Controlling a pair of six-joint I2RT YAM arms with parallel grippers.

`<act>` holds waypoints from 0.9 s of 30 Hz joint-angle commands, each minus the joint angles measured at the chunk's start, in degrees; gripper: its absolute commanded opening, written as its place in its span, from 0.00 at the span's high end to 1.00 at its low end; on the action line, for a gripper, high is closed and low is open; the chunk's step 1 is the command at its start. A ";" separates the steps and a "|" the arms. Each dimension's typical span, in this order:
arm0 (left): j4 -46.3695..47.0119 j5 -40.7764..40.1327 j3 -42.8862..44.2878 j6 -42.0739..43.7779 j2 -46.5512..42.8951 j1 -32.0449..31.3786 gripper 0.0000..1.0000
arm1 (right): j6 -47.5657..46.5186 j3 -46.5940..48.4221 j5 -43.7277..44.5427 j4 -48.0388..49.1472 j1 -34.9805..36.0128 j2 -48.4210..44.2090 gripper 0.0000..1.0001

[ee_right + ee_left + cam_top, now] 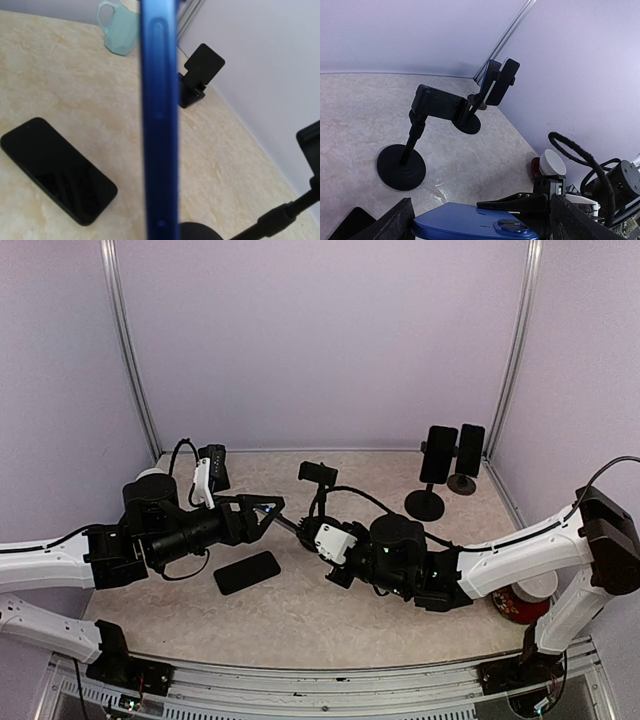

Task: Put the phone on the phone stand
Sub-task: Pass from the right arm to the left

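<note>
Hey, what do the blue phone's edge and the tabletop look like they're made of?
The blue phone: probably a metal frame, satin blue finish with a soft sheen along the edge. The tabletop: beige, veined, marble-look surface; stone or printed laminate, cannot tell.

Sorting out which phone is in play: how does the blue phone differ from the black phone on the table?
Colour: the slim blue phone has a glossy blue frame; the flat black glass-faced phone shows only black. Pose: the blue phone is raised off the mottled beige table, edge-on to the right wrist camera; the black phone lies flat on it. Both are slim rectangles with rounded corners.
</note>
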 commanded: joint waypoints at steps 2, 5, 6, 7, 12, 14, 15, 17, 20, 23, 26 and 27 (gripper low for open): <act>2.25 1.41 -0.62 -0.30 -0.74 0.43 0.12 | 0.56 1.30 0.10 4.20 0.68 -0.91 1.00; 2.67 1.70 -1.14 -0.44 -0.80 0.43 0.12 | 1.14 1.19 0.12 4.77 0.77 -0.88 1.00; 2.84 1.78 -1.31 -0.57 -0.78 0.43 0.12 | 1.39 1.07 0.12 5.05 0.75 -0.96 1.00; 3.00 1.92 -1.44 -0.54 -0.80 0.43 0.12 | 1.68 1.05 0.06 5.23 0.69 -1.01 1.00; 3.95 2.45 -1.90 -0.76 -0.65 0.43 0.12 | 2.25 1.04 -0.22 5.69 0.73 -1.08 1.00; 4.26 2.76 -2.00 -0.78 -0.51 0.46 0.12 | 2.40 1.08 -0.58 5.88 0.77 -1.08 1.00; 4.28 2.77 -2.00 -0.80 -0.51 0.44 0.12 | 2.42 1.10 -0.78 5.81 0.68 -0.96 1.00; 4.50 2.57 -2.25 -0.80 -0.72 0.43 0.16 | 2.44 1.18 -0.94 5.64 0.73 -0.76 1.00; 4.64 2.20 -2.52 -0.69 -1.32 0.43 0.26 | 2.55 1.09 -1.02 5.55 0.76 -0.35 1.00; 4.81 1.80 -2.68 -0.48 -1.81 0.52 0.41 | 2.77 1.14 -1.14 5.25 0.77 -0.03 1.00; 4.75 1.57 -2.57 -0.20 -1.92 0.61 0.46 | 3.12 1.66 -1.13 4.57 0.65 0.37 0.98; 4.73 1.41 -2.49 -0.12 -1.92 0.65 0.48 | 3.19 1.75 -1.03 4.25 0.72 0.54 0.86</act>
